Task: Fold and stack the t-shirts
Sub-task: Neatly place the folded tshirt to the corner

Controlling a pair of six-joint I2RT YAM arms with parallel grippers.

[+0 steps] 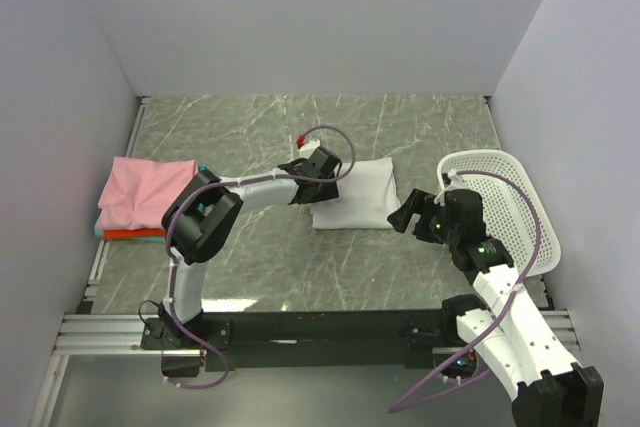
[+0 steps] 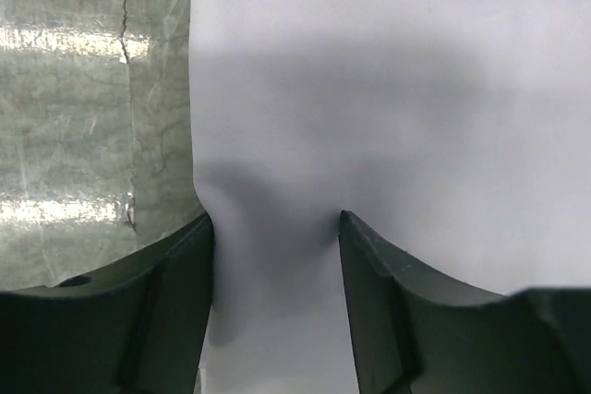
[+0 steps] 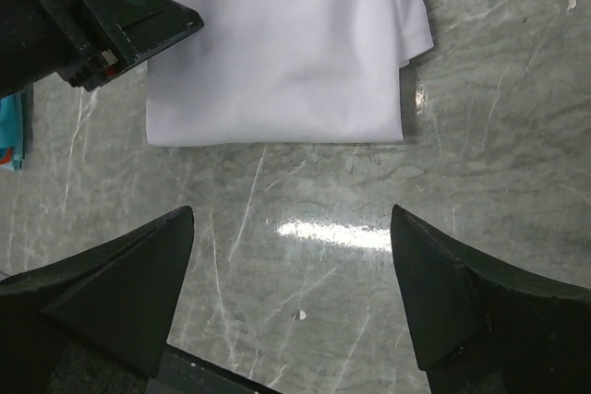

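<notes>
Left gripper (image 2: 275, 219) fingers (image 2: 166, 311) fill the bottom of the left wrist view, their bases cut off by the frame. They straddle a fold of the plain white folded t-shirt (image 2: 369, 89) at its 9 o'clock edge. The jaws are partly drawn in and the cloth is dimpled at both tips, but I cannot tell whether it is clamped.

Right gripper (image 3: 291, 219): jaws spread wide, nothing held, over the grey-green marbled worktop (image 3: 480, 136) just 3 o'clock of the white shirt.

Top view: the white shirt lies flat near the worktop centre.
- **9 o'clock:** a pile with a pink folded t-shirt (image 1: 145, 192) on top. An orange-red t-shirt (image 1: 135, 234) shows only as a strip beneath. A teal t-shirt (image 3: 9, 136) is a mere sliver, cropped at the right wrist view's left edge.
- **3 o'clock:** a white perforated plastic basket (image 1: 500, 159), partly hidden behind the right arm.
</notes>
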